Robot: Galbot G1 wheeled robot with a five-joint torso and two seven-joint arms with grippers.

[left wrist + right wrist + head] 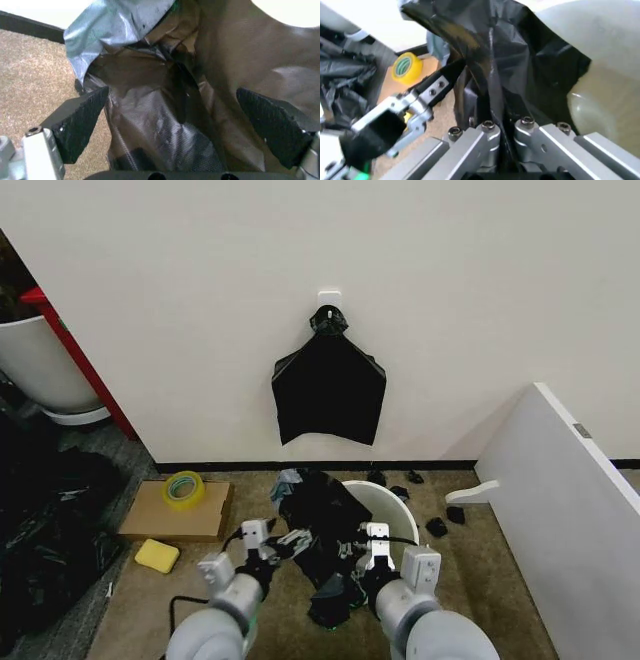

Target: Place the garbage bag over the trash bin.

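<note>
Garbage bag (322, 515) drapes over trash bin (400, 510) near rim; right end effector (372, 555) clamps it, left end effector (283, 545) spread wide beside it, bin opening ahead-right

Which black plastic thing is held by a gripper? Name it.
The garbage bag draped at the trash bin, pinched by the right gripper; the open left gripper straddles it. The triangular bundle hangs on the wall; scraps lie on carpet.

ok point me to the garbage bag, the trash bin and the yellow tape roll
garbage bag (322, 515), head view, on the crinkled black plastic over the bin's near side
trash bin (395, 505), head view, on the bare white inner wall
yellow tape roll (184, 489), head view, on its ring, lying on the cardboard
</note>
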